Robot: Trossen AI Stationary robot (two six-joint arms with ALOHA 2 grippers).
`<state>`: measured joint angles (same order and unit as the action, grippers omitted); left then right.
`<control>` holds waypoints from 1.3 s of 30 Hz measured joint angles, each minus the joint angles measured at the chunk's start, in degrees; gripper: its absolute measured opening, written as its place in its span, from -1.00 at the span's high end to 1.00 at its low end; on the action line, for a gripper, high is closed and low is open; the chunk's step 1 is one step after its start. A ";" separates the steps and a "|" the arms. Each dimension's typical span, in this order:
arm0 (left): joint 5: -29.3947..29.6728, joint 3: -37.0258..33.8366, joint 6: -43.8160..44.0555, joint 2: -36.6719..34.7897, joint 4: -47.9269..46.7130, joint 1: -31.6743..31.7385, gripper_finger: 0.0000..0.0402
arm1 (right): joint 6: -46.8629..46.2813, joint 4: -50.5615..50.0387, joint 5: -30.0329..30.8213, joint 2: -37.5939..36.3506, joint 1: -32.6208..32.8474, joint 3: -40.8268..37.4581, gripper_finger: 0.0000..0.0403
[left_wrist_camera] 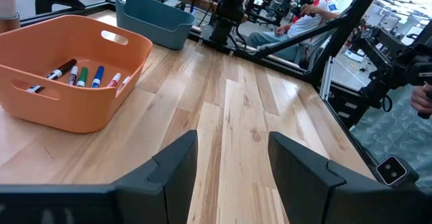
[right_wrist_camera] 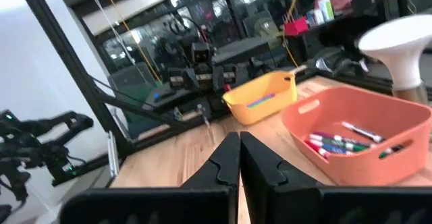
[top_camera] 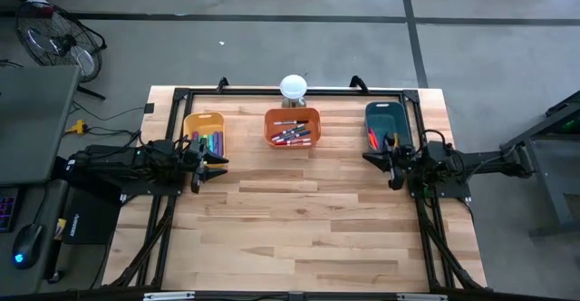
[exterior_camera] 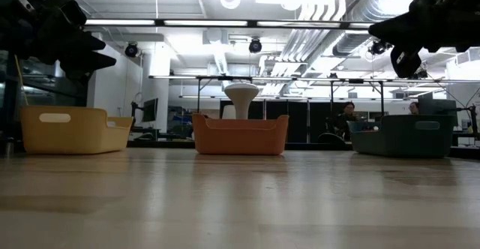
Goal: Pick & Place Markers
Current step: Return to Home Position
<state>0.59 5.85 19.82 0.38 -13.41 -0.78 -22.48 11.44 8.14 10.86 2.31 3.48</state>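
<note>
Nearest strip of the tabletop [top_camera: 299, 237] is bare wood, we see nothing loose on it; a bit further back the left tool [top_camera: 215, 168] hangs just in front of the yellow bin [top_camera: 204, 117] on the left side, fingers [left_wrist_camera: 177, 166] apart with nothing between them; across from it the right tool [top_camera: 385, 167] hangs just in front of the teal bin [top_camera: 390, 109], fingers [right_wrist_camera: 223, 163] pressed together on nothing; the low view shows both tools off the wood; behind them the three bins sit in a row along the far edge and that is where the markers [top_camera: 292, 136] are: a loose heap on the floor of the orange bin [top_camera: 292, 112] in the middle, a few more side by side in the yellow bin, a couple in the teal bin, none in either tool; we judge sorting is done or close to it and both arms look parked; handling call: markers should be light and stiff, smooth round plastic barrels that can roll or slip, so we would pinch one across the middle of the barrel, not at the cap end, and those in the orange bin lie touching and crossed, so singling one out near the wall would be fiddly; behind the orange bin stands a white stand [top_camera: 293, 86] at the tabletop's back edge; beyond that is the room, with a person [left_wrist_camera: 307, 11] seated past the frame
</note>
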 joint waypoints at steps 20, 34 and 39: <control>0.01 0.00 -0.01 0.02 -0.02 0.00 0.11 | -1.03 -9.46 -5.27 0.36 0.11 -2.92 1.00; 0.01 0.00 -0.01 0.02 -0.02 0.00 0.11 | 4.86 -10.14 -7.32 0.80 0.11 -2.83 1.00; 0.01 0.00 -0.01 0.02 -0.02 0.00 0.11 | 4.89 -10.18 -7.32 0.80 0.11 -2.83 1.00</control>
<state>0.60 5.85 19.81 0.40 -13.43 -0.78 -17.58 1.26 0.82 11.66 2.42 0.64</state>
